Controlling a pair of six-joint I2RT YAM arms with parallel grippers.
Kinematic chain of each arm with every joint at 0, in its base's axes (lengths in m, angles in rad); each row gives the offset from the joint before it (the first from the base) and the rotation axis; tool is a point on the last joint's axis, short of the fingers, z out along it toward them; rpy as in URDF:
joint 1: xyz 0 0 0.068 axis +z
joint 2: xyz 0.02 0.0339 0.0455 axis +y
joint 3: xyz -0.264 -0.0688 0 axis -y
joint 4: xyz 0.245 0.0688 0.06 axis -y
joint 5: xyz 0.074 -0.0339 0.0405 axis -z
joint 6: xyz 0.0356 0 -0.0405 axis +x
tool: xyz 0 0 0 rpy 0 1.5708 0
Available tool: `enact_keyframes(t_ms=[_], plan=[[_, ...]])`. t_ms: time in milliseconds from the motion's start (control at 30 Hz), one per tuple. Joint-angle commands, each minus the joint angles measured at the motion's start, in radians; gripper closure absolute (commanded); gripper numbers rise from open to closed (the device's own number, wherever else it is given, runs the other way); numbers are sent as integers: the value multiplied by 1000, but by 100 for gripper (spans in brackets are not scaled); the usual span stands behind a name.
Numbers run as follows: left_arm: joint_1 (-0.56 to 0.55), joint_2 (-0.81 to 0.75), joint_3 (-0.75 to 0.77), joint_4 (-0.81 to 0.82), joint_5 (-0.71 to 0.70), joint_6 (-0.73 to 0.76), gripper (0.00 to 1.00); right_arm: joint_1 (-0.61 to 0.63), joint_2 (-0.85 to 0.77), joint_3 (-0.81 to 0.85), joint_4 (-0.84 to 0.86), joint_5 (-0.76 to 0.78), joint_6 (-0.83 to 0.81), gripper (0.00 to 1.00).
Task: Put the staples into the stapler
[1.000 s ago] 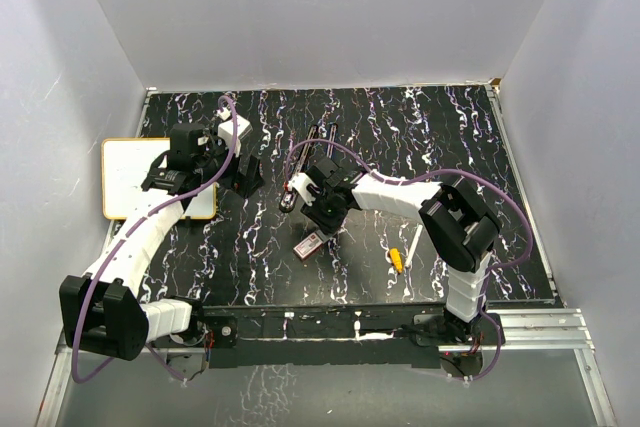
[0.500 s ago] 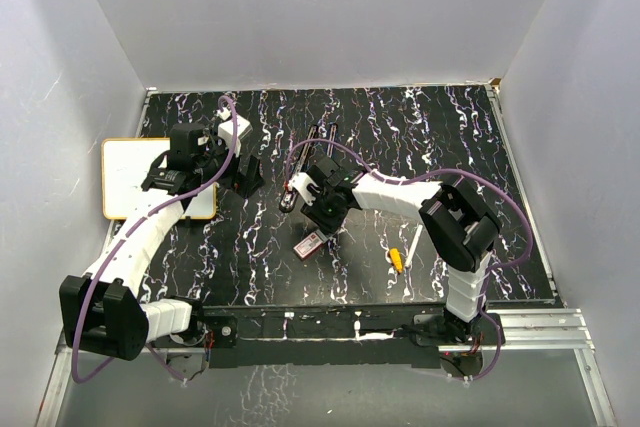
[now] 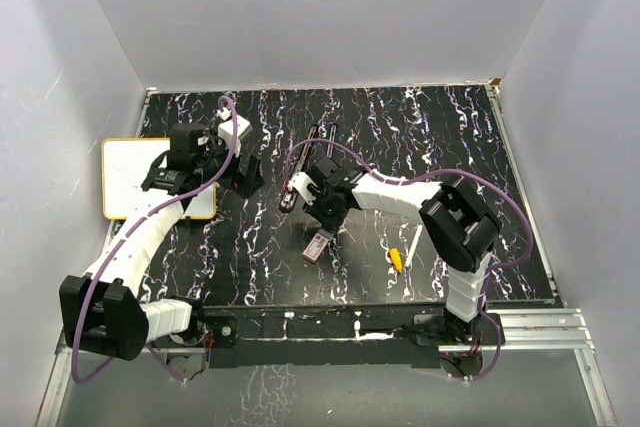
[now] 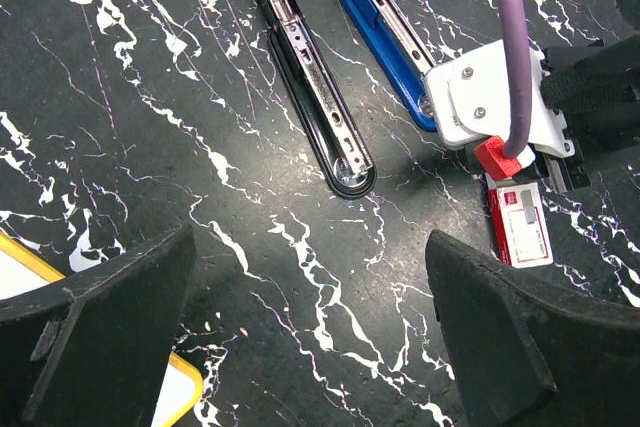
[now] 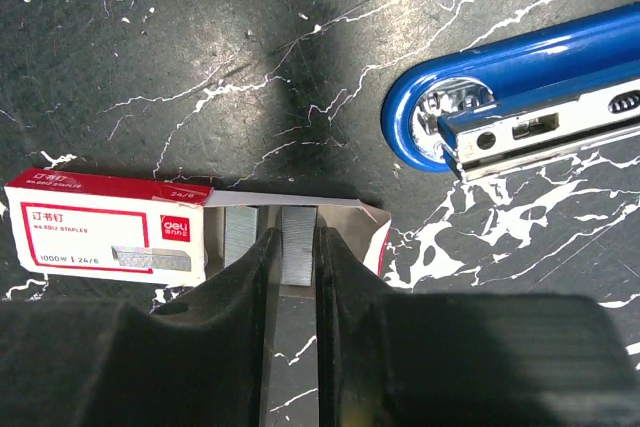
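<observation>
The black marbled worktop (image 3: pixel 450 147) carries a yellow-edged white board (image 3: pixel 130 177) at its left edge. The left tool (image 4: pixel 310 242) hangs beside the board, spread wide and holding nothing. A black stapler (image 4: pixel 310 97) and a blue stapler (image 5: pixel 500 57) lie opened flat side by side near the centre. Just beside the blue one's rounded end lies the staples box (image 5: pixel 110 237), a red-and-white sleeve with its tray slid out. A yellow-tipped pen (image 3: pixel 398 257) lies well apart to the right. The right tool (image 5: pixel 296 240) covers the tray, pinching a grey staple strip (image 5: pixel 297 222).
</observation>
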Motion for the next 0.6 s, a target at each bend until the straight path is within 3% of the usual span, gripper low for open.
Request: enact_keyframes(t_ms=[0,567], plan=[[2,-37,-3,-11,26,8,3,0,-54,45,12,22,-6,83],[1,-39,-10,-8,25,11,3,0,-79,75,-25,-50,-43,84]])
